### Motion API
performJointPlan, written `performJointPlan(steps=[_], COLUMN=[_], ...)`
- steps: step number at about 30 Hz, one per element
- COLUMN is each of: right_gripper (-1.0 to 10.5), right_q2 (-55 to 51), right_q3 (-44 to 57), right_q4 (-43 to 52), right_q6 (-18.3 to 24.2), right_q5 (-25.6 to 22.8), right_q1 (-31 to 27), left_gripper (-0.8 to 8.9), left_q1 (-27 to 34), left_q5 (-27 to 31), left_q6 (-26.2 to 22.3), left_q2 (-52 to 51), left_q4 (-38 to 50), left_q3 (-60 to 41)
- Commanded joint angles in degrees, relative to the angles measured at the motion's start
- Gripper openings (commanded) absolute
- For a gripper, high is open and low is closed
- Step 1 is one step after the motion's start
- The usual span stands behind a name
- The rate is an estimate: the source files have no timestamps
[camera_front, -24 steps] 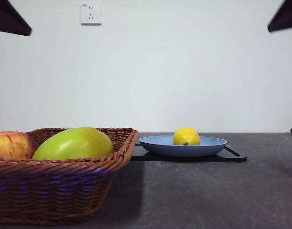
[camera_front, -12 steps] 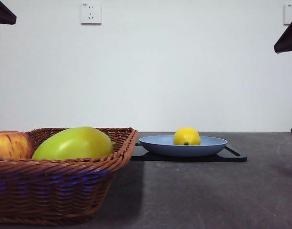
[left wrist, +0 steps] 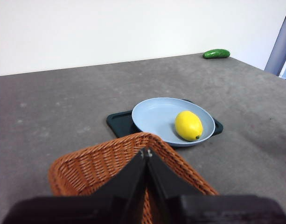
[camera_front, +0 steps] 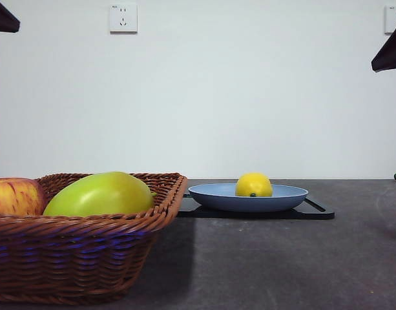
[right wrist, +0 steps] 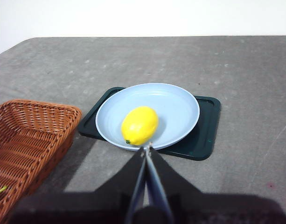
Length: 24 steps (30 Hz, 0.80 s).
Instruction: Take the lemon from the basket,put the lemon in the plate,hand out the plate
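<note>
Lemon (camera_front: 253, 185) rests unmoved in plate (camera_front: 248, 197); arms slightly shifted

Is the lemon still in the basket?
No, the lemon lies in the plate, which sits on the black tray beside the basket.

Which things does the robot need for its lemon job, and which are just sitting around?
For the job:
small bright-yellow lemon, lying in the plate
round light-blue plate
brown woven wicker basket

Just lying about:
large yellow-green oval fruit in the basket
red-and-yellow streaked apple in the basket
flat black tray under the plate
green cucumber far off on the table
</note>
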<state>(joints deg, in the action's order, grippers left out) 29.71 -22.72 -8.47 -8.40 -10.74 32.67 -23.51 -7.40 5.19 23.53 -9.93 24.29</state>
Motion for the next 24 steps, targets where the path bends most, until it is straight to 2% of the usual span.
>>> performJointPlan(steps=[1, 7, 12, 15, 21, 24], right_gripper=[0.0, 0.0, 0.0, 0.0, 0.0, 0.0], right_q2=[0.22, 0.22, 0.22, 0.22, 0.22, 0.22], right_q3=[-0.57, -0.57, -0.57, -0.57, -0.57, -0.57], right_q4=[0.66, 0.66, 0.66, 0.66, 0.66, 0.66], right_q6=[-0.72, -0.72, -0.72, -0.72, -0.72, -0.72], right_q5=[-0.15, -0.26, -0.28, -0.28, -0.26, -0.26], right_q1=[0.42, 0.42, 0.42, 0.42, 0.42, 0.42], left_gripper=[0.08, 0.08, 0.08, 0.08, 0.08, 0.08], left_q1=[1.07, 9.64, 18.88, 22.32, 25.0, 25.49], left_q5=[-0.52, -0.11, -0.11, -0.11, -0.04, 0.02], left_q6=[-0.15, -6.82, -6.75, -6.47, -5.22, -3.72], left_q2=[-5.27, -17.77, -22.49, -22.93, -22.95, -22.95], left_q4=[-0.33, -6.99, -6.86, -4.66, 3.69, 4.68], left_q3=[0.37, -0.33, -6.1, -10.75, -20.68, -23.37])
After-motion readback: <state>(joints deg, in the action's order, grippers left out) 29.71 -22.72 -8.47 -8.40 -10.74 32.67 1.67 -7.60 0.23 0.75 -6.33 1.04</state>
